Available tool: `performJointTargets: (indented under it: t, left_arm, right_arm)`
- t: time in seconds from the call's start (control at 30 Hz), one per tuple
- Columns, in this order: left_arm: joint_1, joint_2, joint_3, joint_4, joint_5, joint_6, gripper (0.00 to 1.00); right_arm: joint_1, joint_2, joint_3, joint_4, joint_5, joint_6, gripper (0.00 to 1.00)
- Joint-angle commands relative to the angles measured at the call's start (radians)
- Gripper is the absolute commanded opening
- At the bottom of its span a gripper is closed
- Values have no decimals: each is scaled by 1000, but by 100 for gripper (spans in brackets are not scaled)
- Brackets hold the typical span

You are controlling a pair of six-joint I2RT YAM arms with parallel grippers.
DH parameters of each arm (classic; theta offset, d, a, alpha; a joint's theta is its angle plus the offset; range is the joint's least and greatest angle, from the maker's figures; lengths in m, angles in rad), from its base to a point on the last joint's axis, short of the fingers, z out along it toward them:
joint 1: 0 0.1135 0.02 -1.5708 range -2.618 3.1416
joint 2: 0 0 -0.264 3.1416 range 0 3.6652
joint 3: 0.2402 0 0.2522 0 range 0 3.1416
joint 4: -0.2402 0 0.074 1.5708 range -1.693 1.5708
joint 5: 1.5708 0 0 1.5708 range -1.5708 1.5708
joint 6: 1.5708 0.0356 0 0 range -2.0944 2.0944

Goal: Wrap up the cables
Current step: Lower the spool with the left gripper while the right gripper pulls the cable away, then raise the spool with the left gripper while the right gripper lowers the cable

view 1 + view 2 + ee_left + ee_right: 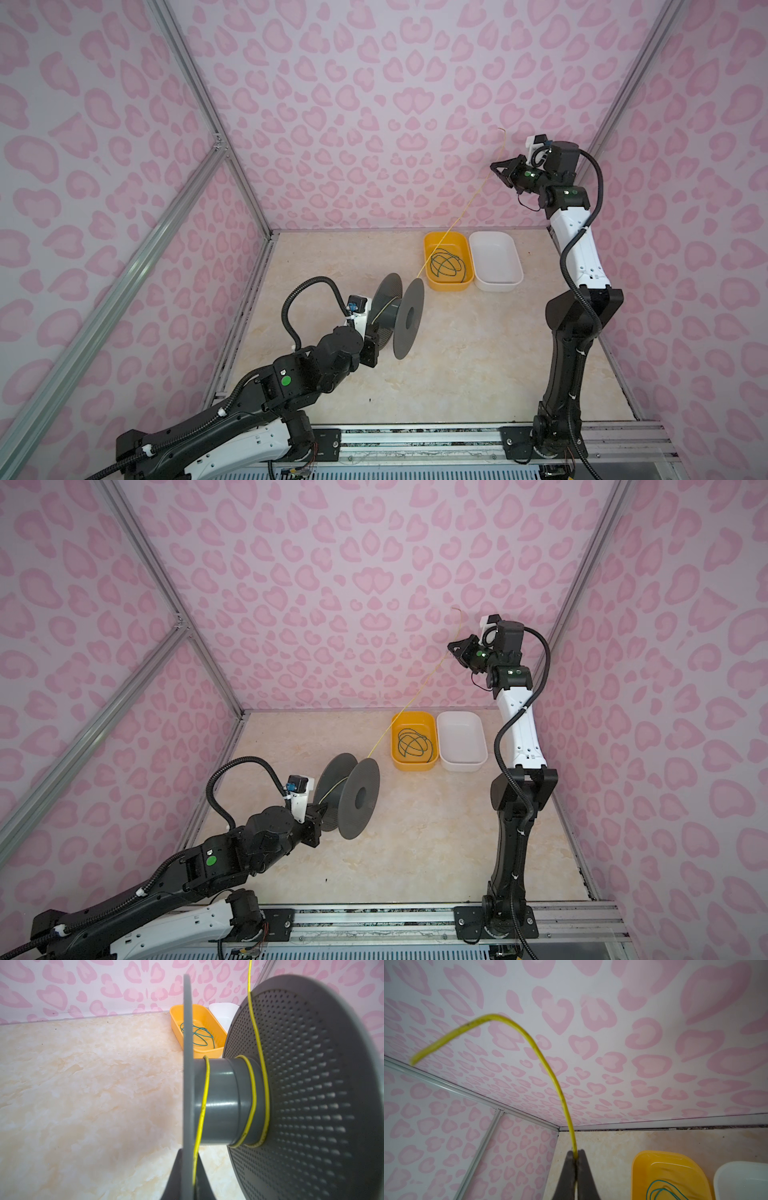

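the left gripper point(374, 338) was squeezed shut on the rim of one round side of the grey spool point(409, 318). it held the spool steady over the counter point(457, 365), with the middle part free to take cable. the yellow cable point(254, 1093) went round that middle part in a few loose turns. from the spool it ran up and away in a straight line to the right gripper point(576, 1156), high above the spool and well apart from it. that gripper was closed tight on the yellow cable near its end, i think to keep it pulled straight so it winds neatly. the green cable point(446, 264) lay in loose loops in the yellow tub point(451, 286) just behind the spool, not yet wrapped. a white tub point(496, 286) sat a bit farther from the spool.
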Motion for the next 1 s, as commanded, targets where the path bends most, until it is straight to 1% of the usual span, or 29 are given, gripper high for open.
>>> performJointTargets:
  t: [0.0, 0.2, 0.3, 0.43, 0.57, 0.73, 0.83, 0.9, 0.97]
  left_arm:
    - [-3, 4, 2, -183, 28, 3, 4]
    - [-3, 20, 21, -183, 47, 9, 4]
    - [-3, 26, 52, -192, 53, 3, 4]
    - [-3, 45, 133, -204, 60, 5, 4]
    - [-5, 77, 254, -234, 72, 28, 4]
    - [-5, 98, 370, -176, 50, 101, 4]
    - [-4, 144, 465, -136, 14, 149, 4]
    - [4, 190, 529, -115, -18, 185, 4]
    - [23, 249, 608, -88, -27, 233, 4]
  right_arm:
    - [-35, 12, 10, 210, 203, 13, 0]
    - [-46, 15, 9, 205, 194, 12, 0]
    - [-41, 2, -29, 212, 183, 2, 0]
    - [-30, -58, -194, 303, 196, 9, 0]
    - [-16, -94, -305, 325, 238, -30, 0]
    - [-5, -131, -476, 392, 249, -35, 0]
    - [12, -196, -635, 463, 268, -44, 0]
    - [27, -246, -750, 514, 276, -48, 0]
    - [45, -304, -884, 560, 298, -65, 0]
